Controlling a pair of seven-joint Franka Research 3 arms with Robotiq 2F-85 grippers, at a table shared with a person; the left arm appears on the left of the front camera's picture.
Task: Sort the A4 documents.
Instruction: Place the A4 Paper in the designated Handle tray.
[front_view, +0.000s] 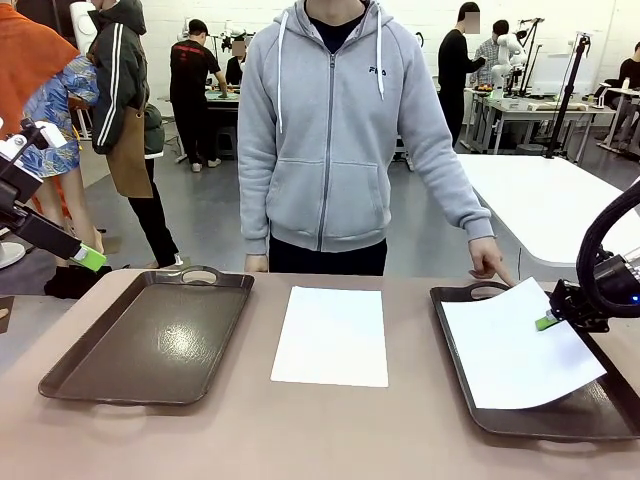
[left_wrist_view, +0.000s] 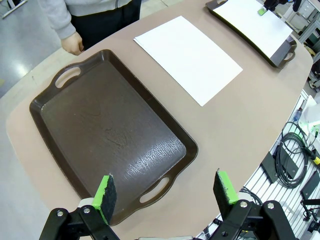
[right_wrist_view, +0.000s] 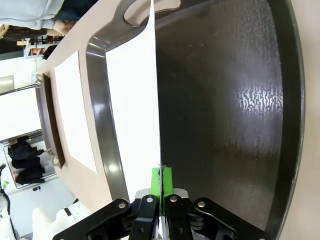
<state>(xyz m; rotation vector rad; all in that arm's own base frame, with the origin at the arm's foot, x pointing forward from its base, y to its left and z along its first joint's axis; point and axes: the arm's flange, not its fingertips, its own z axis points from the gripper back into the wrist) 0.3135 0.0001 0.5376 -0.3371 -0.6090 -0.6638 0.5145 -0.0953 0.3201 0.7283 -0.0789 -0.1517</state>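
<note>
Placing is in hand: the fingers of the right gripper pinch the edge of an A4 sheet, tilted over the tray at the right edge of the worktop, which likely calls for lowering and letting go; the fingers of the left gripper hang spread.

Left of the flat white paper sheet, the dark brown rectangular plastic tray has a glossy, finely pebbled floor. The sheet looks matt and smooth, like the lifted white paper sheet to its right and the taupe table.
</note>
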